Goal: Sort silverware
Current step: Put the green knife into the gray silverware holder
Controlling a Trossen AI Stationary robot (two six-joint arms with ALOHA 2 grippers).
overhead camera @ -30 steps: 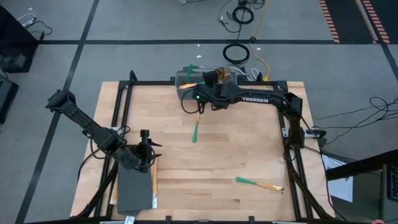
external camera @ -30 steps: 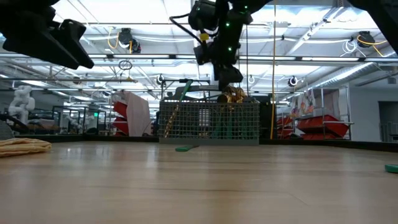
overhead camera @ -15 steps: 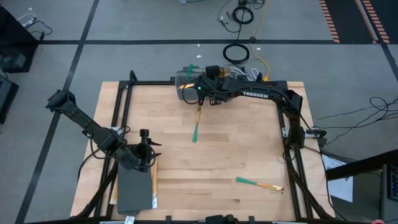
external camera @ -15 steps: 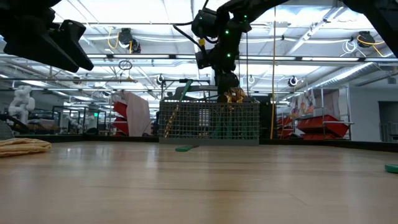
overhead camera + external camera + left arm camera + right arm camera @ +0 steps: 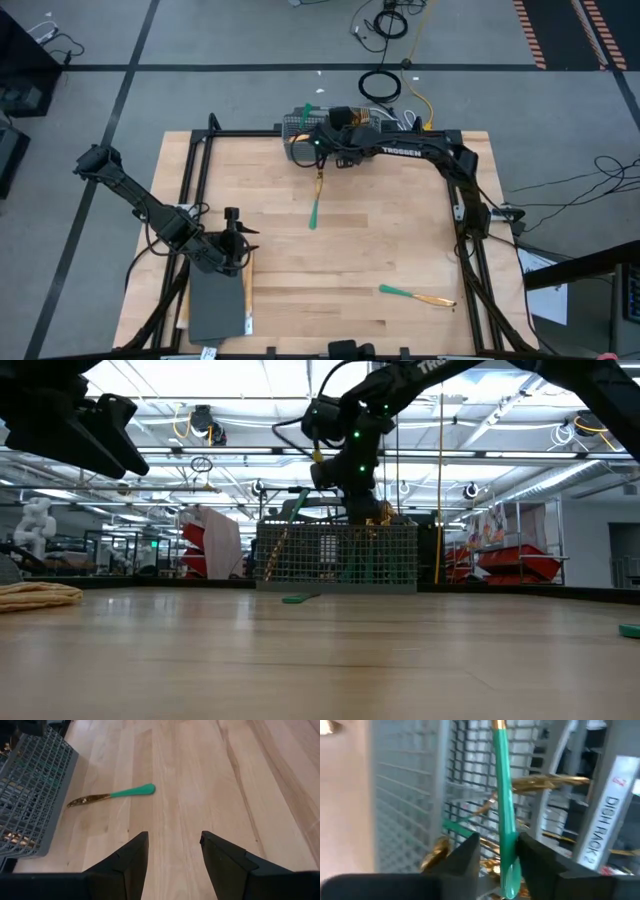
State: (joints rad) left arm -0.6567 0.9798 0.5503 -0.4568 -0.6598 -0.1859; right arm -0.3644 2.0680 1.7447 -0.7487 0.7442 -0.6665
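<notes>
The grey wire basket point(image 5: 305, 135) stands at the table's far edge with several gold-and-teal pieces in it point(image 5: 540, 782); one teal handle point(image 5: 307, 110) sticks up out of it. My right gripper point(image 5: 497, 841) is down at the basket's top point(image 5: 365, 510), open by a narrow gap, with an upright teal handle point(image 5: 504, 810) between its fingers. One piece point(image 5: 315, 203) lies on the table in front of the basket point(image 5: 111, 796). Another point(image 5: 415, 294) lies near the right near corner. My left gripper point(image 5: 172, 836) hovers open at the left near side point(image 5: 234, 225).
A dark grey tray point(image 5: 212, 305) lies by the near edge under my left arm, with a slim pale piece point(image 5: 246, 295) along its right side. Black frame rails point(image 5: 195, 170) border the table. A folded cloth point(image 5: 35, 595) shows at the left in the low view.
My right gripper has moved a little toward the table's left over the basket and come down to its top. The pieces on the table have stayed where they were.
</notes>
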